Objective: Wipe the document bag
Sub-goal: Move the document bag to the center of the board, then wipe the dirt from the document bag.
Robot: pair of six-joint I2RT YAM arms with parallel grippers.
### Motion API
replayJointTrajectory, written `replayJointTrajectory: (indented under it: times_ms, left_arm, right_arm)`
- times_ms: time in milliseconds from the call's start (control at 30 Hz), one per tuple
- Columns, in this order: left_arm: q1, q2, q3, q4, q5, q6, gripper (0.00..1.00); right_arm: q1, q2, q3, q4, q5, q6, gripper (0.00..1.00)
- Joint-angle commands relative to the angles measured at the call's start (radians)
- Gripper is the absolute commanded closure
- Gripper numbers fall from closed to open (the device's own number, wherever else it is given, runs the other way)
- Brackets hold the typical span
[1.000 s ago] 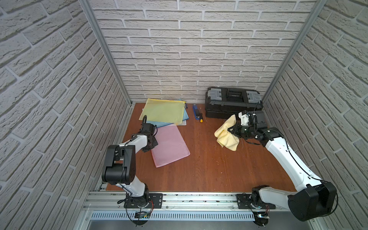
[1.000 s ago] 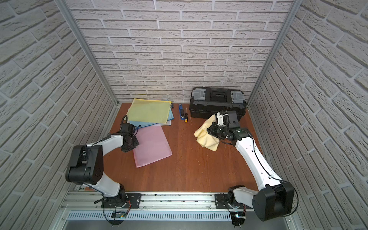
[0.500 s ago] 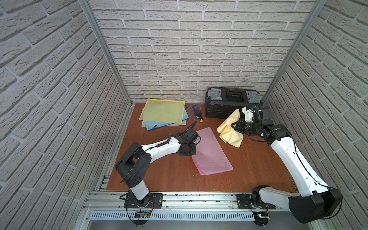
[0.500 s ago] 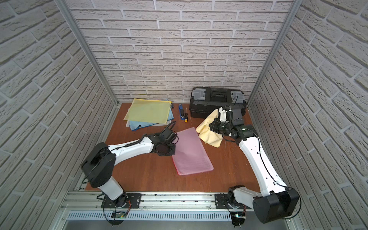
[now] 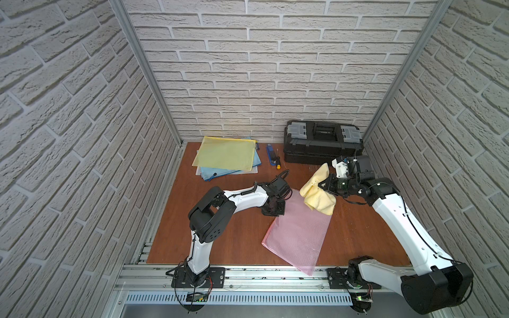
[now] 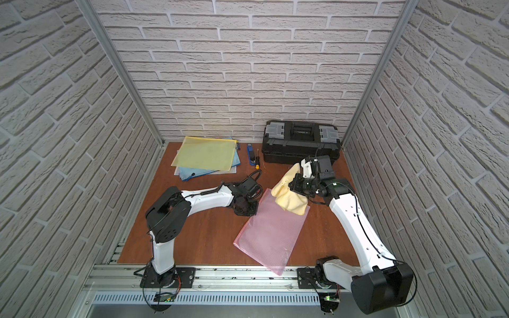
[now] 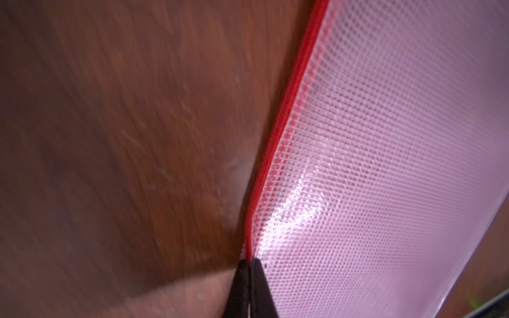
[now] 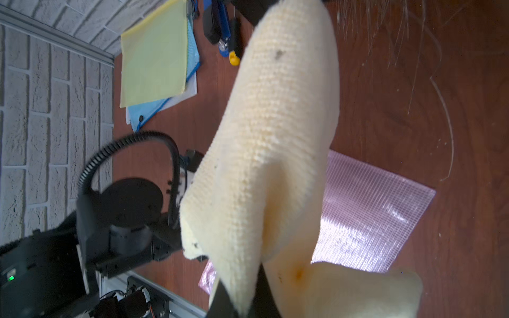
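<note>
The document bag (image 5: 298,234) is a pink mesh sleeve with a red zip edge. It lies slanted on the brown table in both top views (image 6: 271,231). My left gripper (image 5: 272,210) is shut on the middle of its left edge, and the left wrist view shows the black fingertips (image 7: 243,272) pinching the red edge beside the mesh (image 7: 385,137). My right gripper (image 5: 326,185) is shut on a pale yellow cloth (image 5: 319,198). The cloth hangs over the bag's far end. In the right wrist view the cloth (image 8: 275,137) hides most of the jaws, with the bag (image 8: 371,214) behind it.
A black toolbox (image 5: 322,143) stands at the back right. A stack of yellow and blue document bags (image 5: 225,157) lies at the back left, with a blue stapler (image 5: 271,155) and a screwdriver (image 5: 278,162) beside it. The pink bag's near corner overhangs the front rail (image 5: 248,272).
My left gripper has dragged the pink bag from the table's left side to the middle right, turning it. The right gripper still holds the cloth, now over the bag's far end.
</note>
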Motion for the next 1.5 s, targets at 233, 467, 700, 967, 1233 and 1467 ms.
replayJointTrajectory:
  times_ms: [233, 467, 700, 967, 1233, 1467]
  left_arm:
    - [0.057, 0.087, 0.191, -0.034, -0.067, 0.201, 0.61]
    - [0.060, -0.282, -0.082, -0.002, -0.243, 0.152, 0.04]
    - [0.022, -0.470, -0.295, 0.003, -0.046, 0.037, 0.67]
    - [-0.032, -0.336, -0.317, 0.046, 0.053, 0.009, 1.00]
    - [-0.035, -0.326, -0.358, 0.017, 0.052, -0.001, 1.00]
    - [-0.047, -0.275, -0.422, 0.052, 0.044, -0.031, 1.00]
  right_arm:
    - [0.114, 0.084, -0.143, 0.080, -0.057, 0.017, 0.98]
    - [0.148, 0.233, -0.151, 0.159, -0.054, 0.043, 0.98]
    - [0.219, 0.376, -0.045, 0.173, -0.045, 0.036, 0.98]
    - [0.280, 0.479, 0.033, 0.189, -0.045, 0.051, 0.98]
    - [0.321, 0.512, 0.046, 0.202, -0.036, 0.069, 0.98]
    - [0.412, 0.562, 0.064, 0.236, -0.104, 0.102, 0.98]
